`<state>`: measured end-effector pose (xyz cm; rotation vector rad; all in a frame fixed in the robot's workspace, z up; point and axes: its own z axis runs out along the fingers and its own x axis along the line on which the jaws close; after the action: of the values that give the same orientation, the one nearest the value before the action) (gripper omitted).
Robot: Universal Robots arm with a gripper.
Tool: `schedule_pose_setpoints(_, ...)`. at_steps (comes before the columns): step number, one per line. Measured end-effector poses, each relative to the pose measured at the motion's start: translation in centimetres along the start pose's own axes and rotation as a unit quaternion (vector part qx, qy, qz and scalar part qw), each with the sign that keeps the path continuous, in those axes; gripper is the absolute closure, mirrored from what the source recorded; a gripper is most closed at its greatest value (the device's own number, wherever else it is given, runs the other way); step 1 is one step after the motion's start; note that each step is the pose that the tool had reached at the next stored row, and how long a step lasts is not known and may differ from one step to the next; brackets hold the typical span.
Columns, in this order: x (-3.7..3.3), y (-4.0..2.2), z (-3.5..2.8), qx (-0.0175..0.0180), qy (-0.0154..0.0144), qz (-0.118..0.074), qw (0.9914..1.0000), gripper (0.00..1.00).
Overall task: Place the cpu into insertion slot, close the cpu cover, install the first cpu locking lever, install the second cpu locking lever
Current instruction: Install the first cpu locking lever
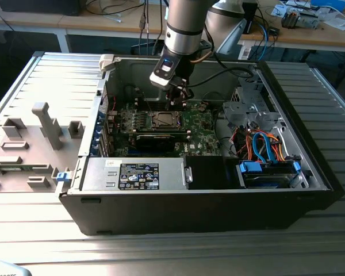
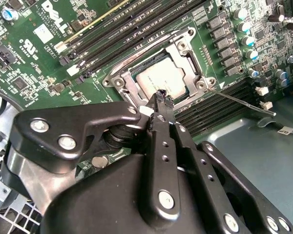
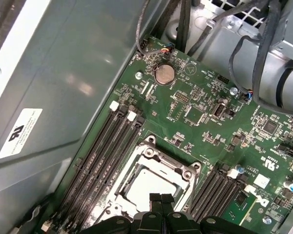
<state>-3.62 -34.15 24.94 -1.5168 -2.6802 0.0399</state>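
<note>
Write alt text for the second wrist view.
The black gripper, fingertips together, points at the edge of the cpu, which lies under the flat silver cpu cover on a green motherboard. A thin metal lever sticks out from one corner of the cover across the memory slots.

The arm (image 1: 183, 26) is a smooth silver-grey cylinder that ends in a darker band in the exterior view. A small pale block (image 1: 163, 72) with a blue patch sits at its wrist, and a black cable (image 1: 227, 71) loops away from there. In the second wrist view the gripper (image 2: 161, 95) is matte black. Its broad, rounded linkage plates are studded with silver screw heads and small holes, and they narrow to two slim fingers (image 2: 164, 108).
</note>
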Motion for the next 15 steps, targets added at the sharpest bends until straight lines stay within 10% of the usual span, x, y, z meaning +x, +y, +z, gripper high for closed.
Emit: schedule_pose_setpoints(15, 0.00, 0.00, 0.00, 0.0012, -0.0016, -0.030, 0.99955, 0.89)
